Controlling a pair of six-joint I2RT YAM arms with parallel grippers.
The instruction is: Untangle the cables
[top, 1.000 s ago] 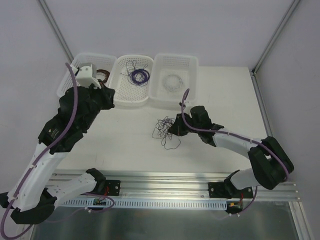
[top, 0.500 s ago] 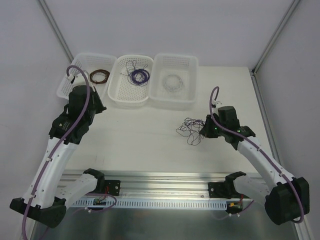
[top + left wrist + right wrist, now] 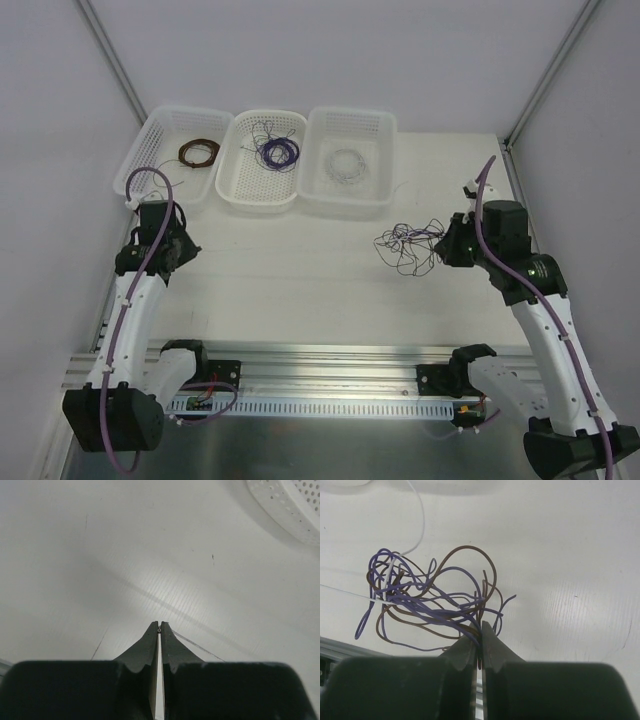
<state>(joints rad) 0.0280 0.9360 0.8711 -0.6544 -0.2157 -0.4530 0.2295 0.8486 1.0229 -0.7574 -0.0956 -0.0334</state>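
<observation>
Toward the table's right edge: the cables hang as a small loose tangle above the white table, about midway between its near and far edges.
Cable strands: purple and brown loops cross each other, with one thin white strand trailing off toward the far edge.
Right gripper: fingers pressed together on the right-hand side of the tangle, with brown and purple strands pinched between the tips.
Tangle height: the rest hangs from the right gripper, well above the table.
Left gripper: fingers closed tip to tip with nothing between them, hovering over bare table near the left edge, well apart from the cables.
Far edge: three white baskets stand in a row, touching side by side.
Left basket: holds a neat brown coil.
Middle basket: holds a purple coil with a few loose strands around it.
Right basket: holds a pale coil, and is the basket nearest the tangle.
</observation>
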